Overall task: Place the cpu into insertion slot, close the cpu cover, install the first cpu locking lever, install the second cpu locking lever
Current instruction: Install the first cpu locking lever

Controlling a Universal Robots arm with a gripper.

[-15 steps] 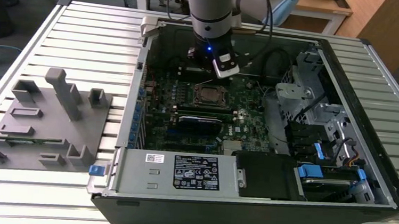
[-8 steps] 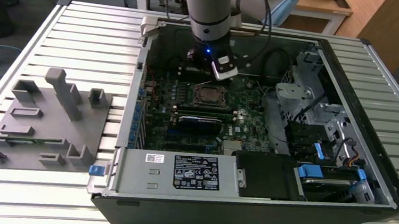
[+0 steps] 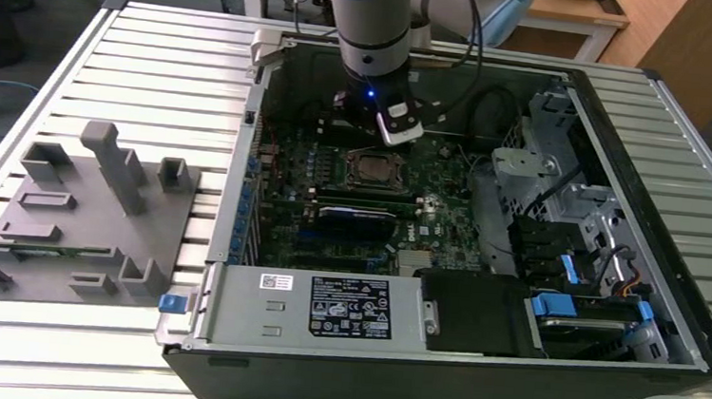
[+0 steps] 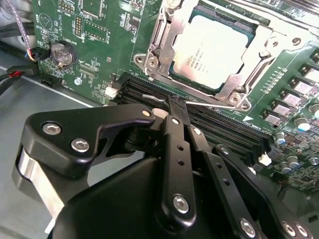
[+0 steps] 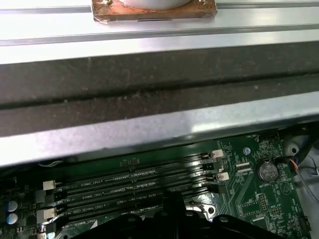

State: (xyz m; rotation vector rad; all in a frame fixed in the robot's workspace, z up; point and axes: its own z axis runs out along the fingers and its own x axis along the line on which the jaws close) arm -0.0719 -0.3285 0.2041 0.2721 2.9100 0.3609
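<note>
The cpu (image 4: 212, 45), a flat square chip with a silver top, lies in the insertion slot (image 3: 372, 168) on the green motherboard. The cpu cover (image 4: 162, 35), a silvery metal frame, lies flat around the chip. A thin wire locking lever (image 4: 212, 104) runs along the cover's near edge. My gripper (image 4: 177, 105) has its black fingers (image 4: 174, 144) pressed together, with the tips right at this lever, between the cover and the memory slots. In the exterior view my gripper (image 3: 388, 126) hangs inside the open case, just behind the socket.
Black memory slots (image 4: 229, 132) lie beside the socket, and a coin battery (image 4: 62, 53) and cables (image 4: 12, 74) sit near the case wall (image 5: 149, 74). A power supply (image 3: 322, 306) and drive cage (image 3: 561, 187) fill the case. A grey fixture (image 3: 75, 216) stands on the exterior view's left.
</note>
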